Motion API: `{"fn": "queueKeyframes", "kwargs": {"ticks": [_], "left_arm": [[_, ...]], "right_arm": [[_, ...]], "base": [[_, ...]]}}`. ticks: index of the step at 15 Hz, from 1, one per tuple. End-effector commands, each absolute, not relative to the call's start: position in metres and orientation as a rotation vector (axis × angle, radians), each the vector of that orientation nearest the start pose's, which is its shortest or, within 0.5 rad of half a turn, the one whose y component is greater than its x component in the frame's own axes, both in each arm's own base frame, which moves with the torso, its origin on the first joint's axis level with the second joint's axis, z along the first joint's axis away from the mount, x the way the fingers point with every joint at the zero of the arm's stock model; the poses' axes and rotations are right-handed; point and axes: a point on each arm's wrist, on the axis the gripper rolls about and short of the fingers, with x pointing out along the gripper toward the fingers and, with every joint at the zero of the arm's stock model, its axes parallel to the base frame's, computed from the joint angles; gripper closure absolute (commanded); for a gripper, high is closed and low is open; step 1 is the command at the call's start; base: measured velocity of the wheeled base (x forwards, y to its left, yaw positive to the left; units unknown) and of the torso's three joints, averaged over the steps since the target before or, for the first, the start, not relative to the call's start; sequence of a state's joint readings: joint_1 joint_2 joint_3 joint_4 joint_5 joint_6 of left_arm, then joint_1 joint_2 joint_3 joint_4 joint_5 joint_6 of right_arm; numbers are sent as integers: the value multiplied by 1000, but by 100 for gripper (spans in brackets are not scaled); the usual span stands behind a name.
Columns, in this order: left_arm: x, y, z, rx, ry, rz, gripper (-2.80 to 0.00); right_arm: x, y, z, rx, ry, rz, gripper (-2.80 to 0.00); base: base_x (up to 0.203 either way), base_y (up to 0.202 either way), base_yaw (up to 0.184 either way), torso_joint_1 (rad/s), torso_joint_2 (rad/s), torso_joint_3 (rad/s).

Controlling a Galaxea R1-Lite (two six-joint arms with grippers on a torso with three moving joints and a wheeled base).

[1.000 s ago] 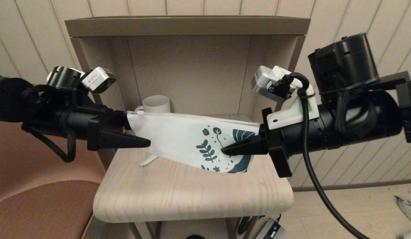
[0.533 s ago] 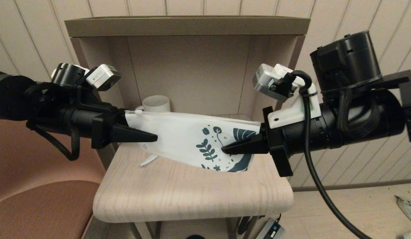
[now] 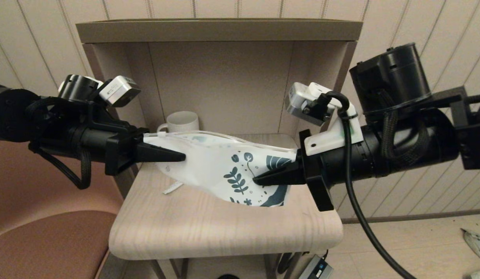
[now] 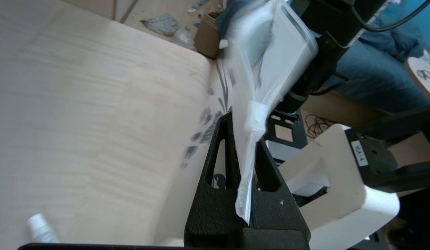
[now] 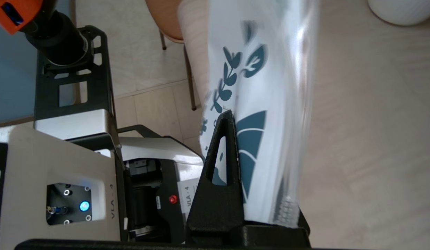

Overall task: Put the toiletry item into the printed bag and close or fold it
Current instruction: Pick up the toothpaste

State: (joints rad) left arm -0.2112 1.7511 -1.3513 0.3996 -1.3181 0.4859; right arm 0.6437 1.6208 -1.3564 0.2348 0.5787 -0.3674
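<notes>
The printed bag (image 3: 209, 162) hangs slack over the wooden table (image 3: 224, 232), stretched between both grippers, its teal leaf print toward the right. My left gripper (image 3: 181, 157) is shut on the plain end just below the white slider (image 4: 258, 118). On the printed end my right gripper (image 3: 257, 180) is shut; one finger (image 5: 223, 146) lies against the print and the other is hidden behind the plastic. The toiletry item (image 3: 173, 187), a slim white tube, lies on the table under the bag's left part; its end shows as a white tube (image 4: 41, 229) in the left wrist view.
A white mug (image 3: 182, 121) stands at the back of the alcove behind the bag. The alcove's side walls (image 3: 120, 77) and top board (image 3: 216, 30) close in the space. A brown chair seat (image 3: 42, 240) sits low on the left.
My right gripper has moved left toward the left one. The bag was pulled fairly flat and now sags and bulges, its top edge arching up. The left gripper has barely moved.
</notes>
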Motion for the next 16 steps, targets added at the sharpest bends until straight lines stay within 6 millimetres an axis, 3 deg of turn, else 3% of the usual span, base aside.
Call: {"fn": "queueKeyframes", "kwargs": {"ticks": [1, 9, 16], "left_arm": [[290, -89, 236, -85, 371, -1581, 0], [282, -114, 232, -74, 399, -1654, 0], [280, -124, 232, -58, 418, -1665, 0]], "right_arm": [[229, 194, 274, -335, 319, 1301, 0], [246, 213, 268, -335, 333, 1312, 0], [241, 212, 268, -337, 337, 1315, 0]], "base": [[0, 0, 0, 0, 0, 0], [0, 0, 0, 0, 0, 0], [0, 0, 0, 0, 0, 0]]}}
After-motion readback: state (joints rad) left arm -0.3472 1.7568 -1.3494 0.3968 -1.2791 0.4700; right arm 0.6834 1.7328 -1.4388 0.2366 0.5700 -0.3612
